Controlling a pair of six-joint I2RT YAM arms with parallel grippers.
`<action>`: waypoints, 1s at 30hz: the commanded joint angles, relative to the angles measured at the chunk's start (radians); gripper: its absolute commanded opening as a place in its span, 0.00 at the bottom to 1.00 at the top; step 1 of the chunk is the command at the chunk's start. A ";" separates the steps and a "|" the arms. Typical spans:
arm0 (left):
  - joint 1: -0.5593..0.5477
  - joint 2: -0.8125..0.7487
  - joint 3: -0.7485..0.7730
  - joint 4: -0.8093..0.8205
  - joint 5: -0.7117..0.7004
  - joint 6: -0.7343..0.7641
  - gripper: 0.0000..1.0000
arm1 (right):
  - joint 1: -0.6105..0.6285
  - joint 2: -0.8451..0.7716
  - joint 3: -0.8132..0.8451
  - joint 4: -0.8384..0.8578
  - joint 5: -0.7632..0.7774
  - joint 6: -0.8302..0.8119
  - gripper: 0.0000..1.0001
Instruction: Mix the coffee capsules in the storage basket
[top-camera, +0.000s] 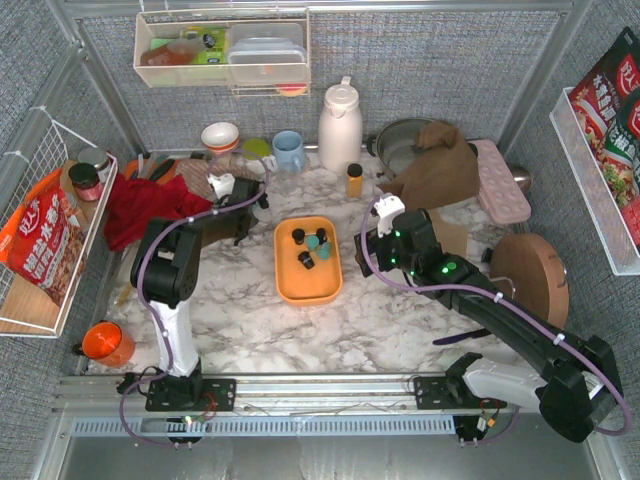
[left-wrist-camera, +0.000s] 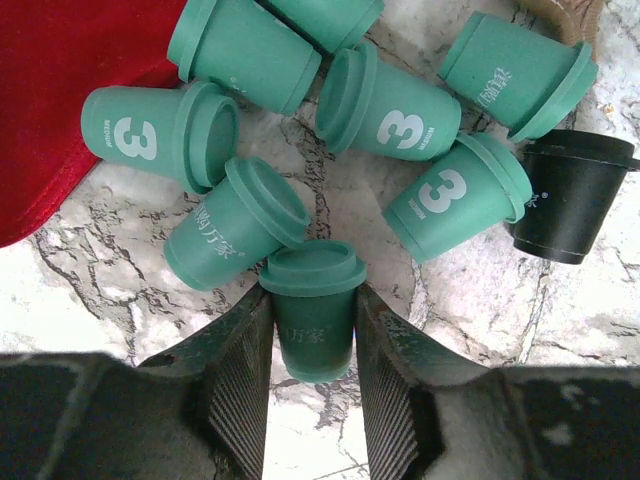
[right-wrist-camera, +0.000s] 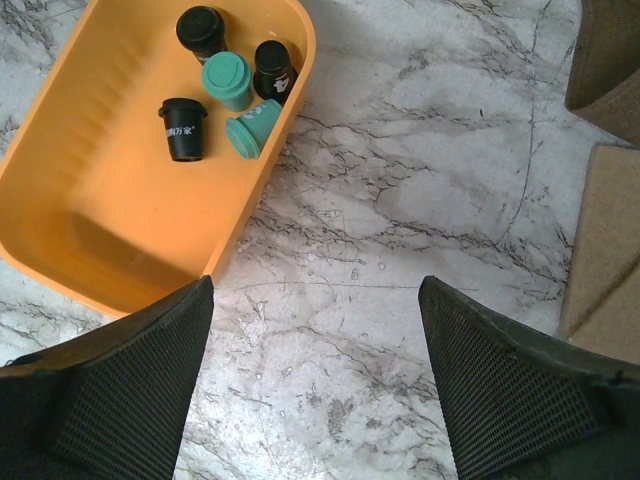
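Left, beside red cloth: left pincer pinching one teal capsule at edge of loose coffee capsules on marble worktop. Centre: orange storage basket holds five more capsules, three black, two teal, bunched at far end. Right: right pincer spread wide over worktop just beside basket.

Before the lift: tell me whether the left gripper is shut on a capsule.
Shut: left gripper fingers press both sides of one teal capsule.
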 joint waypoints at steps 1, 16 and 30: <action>0.002 -0.008 -0.027 -0.016 0.009 0.027 0.41 | 0.001 -0.003 0.000 -0.003 0.002 -0.003 0.88; -0.031 -0.470 -0.360 0.278 0.196 0.271 0.38 | 0.001 0.011 0.001 -0.005 0.003 -0.002 0.88; -0.154 -0.942 -0.628 0.523 0.461 0.454 0.38 | 0.002 0.000 0.028 -0.019 -0.010 0.032 0.88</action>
